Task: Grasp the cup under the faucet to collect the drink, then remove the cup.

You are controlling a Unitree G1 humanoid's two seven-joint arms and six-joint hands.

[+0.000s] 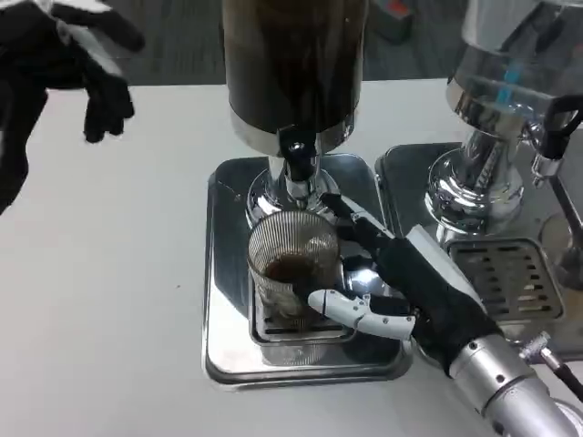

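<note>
White table [109, 300], smooth and matte, stretching across the lower and left part of the head view; beyond its far edge, dark grey floor, with a blurred reddish shape near the top right. On the table, two shiny metal drip trays side by side: the nearer tray [223, 273] under the dark drink dispenser [293, 64], the second tray [510, 273] with a slotted grate under a second dispenser [510, 91] of clear and chrome parts at the right edge.

Ribbed clear glass cup [293, 264], upright on the grate of the nearer tray, directly beneath the black faucet [295, 155] of the dark dispenser. A shallow layer of dark brown liquid at the bottom, most of the cup unfilled. Chrome pedestal of the dispenser just behind the cup.

Right hand [392, 282] held open around the cup from the right side, thumb across the near wall, other fingers reaching behind the far side, not yet gripping the glass. Silver forearm running off toward the lower right corner.

Left hand [64, 64] raised at the upper left, well apart from the trays, fingers apart and hanging loosely, holding nothing.
</note>
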